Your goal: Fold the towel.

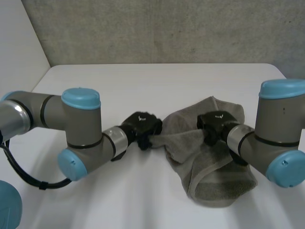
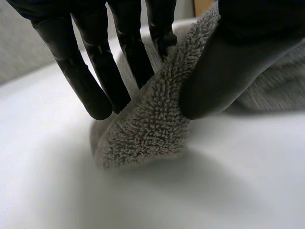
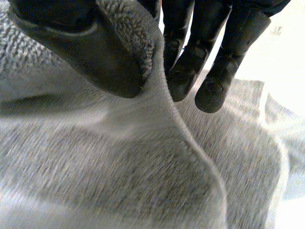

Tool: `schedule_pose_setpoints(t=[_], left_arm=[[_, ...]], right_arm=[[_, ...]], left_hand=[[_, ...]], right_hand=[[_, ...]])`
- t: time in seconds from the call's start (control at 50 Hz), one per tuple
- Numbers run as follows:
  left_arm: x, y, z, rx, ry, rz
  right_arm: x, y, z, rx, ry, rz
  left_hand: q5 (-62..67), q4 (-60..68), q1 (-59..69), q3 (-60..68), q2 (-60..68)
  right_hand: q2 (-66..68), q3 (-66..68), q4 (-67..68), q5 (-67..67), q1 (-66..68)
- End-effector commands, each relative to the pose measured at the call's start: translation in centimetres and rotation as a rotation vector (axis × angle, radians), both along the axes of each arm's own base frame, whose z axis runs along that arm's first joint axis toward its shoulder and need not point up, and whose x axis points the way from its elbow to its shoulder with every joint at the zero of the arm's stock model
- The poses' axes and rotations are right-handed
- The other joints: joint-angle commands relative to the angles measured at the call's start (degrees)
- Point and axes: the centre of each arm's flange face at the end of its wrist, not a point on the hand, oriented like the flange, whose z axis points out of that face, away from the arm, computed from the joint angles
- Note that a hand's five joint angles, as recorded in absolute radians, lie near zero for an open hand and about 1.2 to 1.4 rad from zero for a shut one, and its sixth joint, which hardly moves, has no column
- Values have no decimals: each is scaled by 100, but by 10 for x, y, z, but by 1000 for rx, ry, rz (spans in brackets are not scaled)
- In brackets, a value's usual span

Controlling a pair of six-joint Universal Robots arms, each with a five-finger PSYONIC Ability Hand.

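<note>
The grey towel (image 1: 217,176) lies crumpled on the white table (image 1: 143,86). It spreads out beneath the right hand's fingers, and a narrow strip of it reaches across to the left hand's fingertips. The left hand (image 1: 142,125), at the end of the left arm (image 1: 81,129), grips a corner of the towel. In the left wrist view this corner is pinched between the thumb (image 2: 214,71) and the nearly straight fingers (image 2: 95,81). The tip of the corner hangs just below the fingertips, close to the table surface; whether it touches the table cannot be determined. The right hand (image 1: 217,125), at the end of the right arm (image 1: 281,138), is positioned over the middle of the towel. In the right wrist view its thumb (image 3: 90,47) and fingers (image 3: 214,71) clamp a raised ridge of cloth between them. From this pinch point a fold line runs away below the fingertips, and the rest of the towel lies in loose folds on the table under the palm. Between the two hands the strip of towel is drawn out and held slightly raised.
</note>
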Motion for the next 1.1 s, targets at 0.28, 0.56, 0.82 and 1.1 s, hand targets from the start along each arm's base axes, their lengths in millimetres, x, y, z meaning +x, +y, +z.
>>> schedule_pose_setpoints(t=[0.28,0.56,0.82,1.1], left_arm=[[22,-50,298,-911,852,408],[32,-27,261,-894,773,361],[62,-10,92,-593,277,318],[81,36,4,-284,-20,279]], right_arm=[[11,-22,316,-1292,-389,59],[67,7,201,-961,-2,291],[69,18,67,-618,127,386],[53,27,15,-461,208,374]], left_hand=[[239,253,286,171,273],[239,253,286,171,273],[239,253,286,171,273],[-2105,-2090,-2057,-2173,-2070]], right_hand=[[396,426,356,304,367],[396,426,356,304,367],[396,426,356,304,367],[396,426,356,304,367]])
